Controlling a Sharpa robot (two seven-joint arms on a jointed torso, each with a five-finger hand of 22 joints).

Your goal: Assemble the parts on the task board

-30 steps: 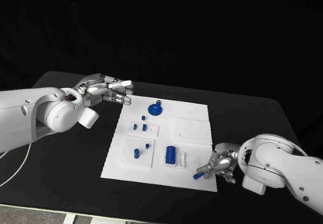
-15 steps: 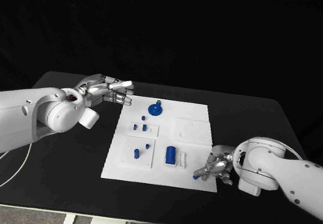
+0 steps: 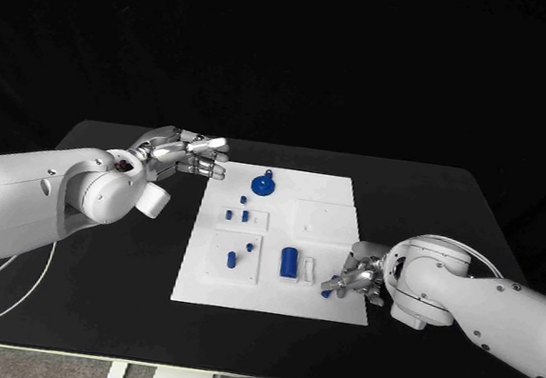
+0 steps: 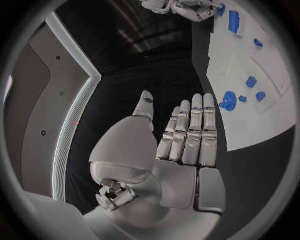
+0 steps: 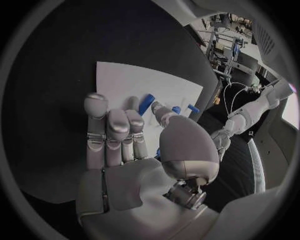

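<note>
The white task board [image 3: 335, 193] lies mid-table. On it are a round blue knob [image 3: 263, 185], several small blue pieces [image 3: 240, 213] and a blue cylinder [image 3: 289, 261]. My right hand [image 3: 358, 281] sits at the board's front right corner, its thumb and a finger pinching a small blue peg [image 3: 330, 293] low over the board. The right wrist view shows that peg [image 5: 145, 104] between the fingertips, over the board [image 5: 119, 80]. My left hand [image 3: 184, 152] hovers off the board's far left corner, fingers straight and apart from the thumb, holding nothing. The left wrist view shows the knob [image 4: 229, 101] beyond this hand [image 4: 187, 135].
The black table [image 3: 96, 259] has bare room on both sides of the board and in front of it. Its front edge runs close below the board. A white cable [image 3: 8, 294] hangs under my left arm.
My right hand has slid a little left and inward along the board's front right corner, with the blue peg moving with it. The left hand has stayed in place.
</note>
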